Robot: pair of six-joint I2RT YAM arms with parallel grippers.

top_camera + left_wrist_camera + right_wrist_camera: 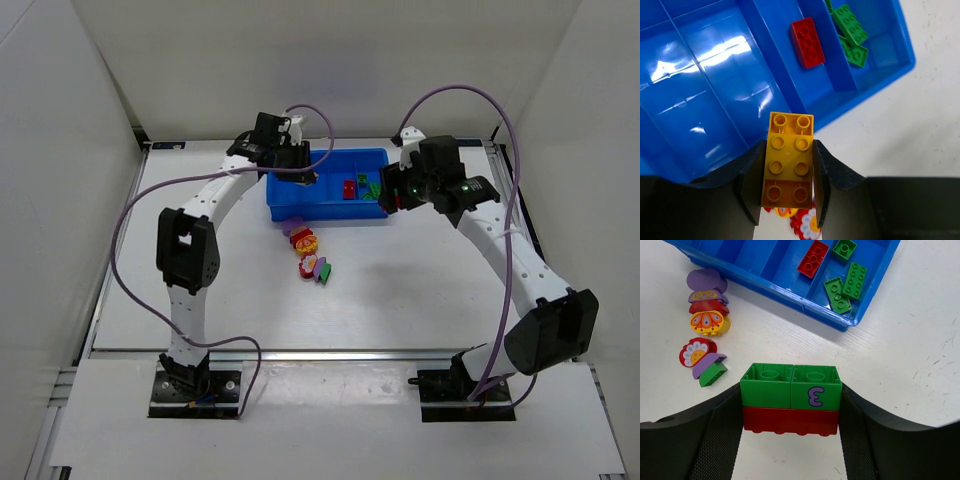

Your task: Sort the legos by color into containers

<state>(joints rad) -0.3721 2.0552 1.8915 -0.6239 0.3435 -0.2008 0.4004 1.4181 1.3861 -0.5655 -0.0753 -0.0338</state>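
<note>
The left jaws are clamped on a yellow brick (788,160), a two-by-four piece lying studs up, pinched along its long sides with its far end poking out past the tips. That end reaches over the near wall of the tray (705,100), about where a divider meets the wall; the compartment just right of that divider holds one red brick (808,42), and the compartments to its left show only bare blue floor. The right jaws are closed on a stack (790,400): two green blocks side by side, one marked with a purple 3, sitting on a red block, all squeezed from the two ends. The stack hangs over the white surface (900,365), short of the tray's near wall and apart from it. In the end compartment beyond lie three green pieces (855,280), next to the compartment with the red brick. To the left of the stack, a loose pile (705,322) of purple, yellow, red and green pieces, two of them printed with a butterfly and a flower, rests on the surface just in front of the tray. The left arm (185,250) rises from its base, bends at a raised elbow and slants up and right, the wrist tipped down at the tray's left end. The right arm (500,240) swings out to an elbow at the far right, then leans up and left, ending at the tray's right end.
</note>
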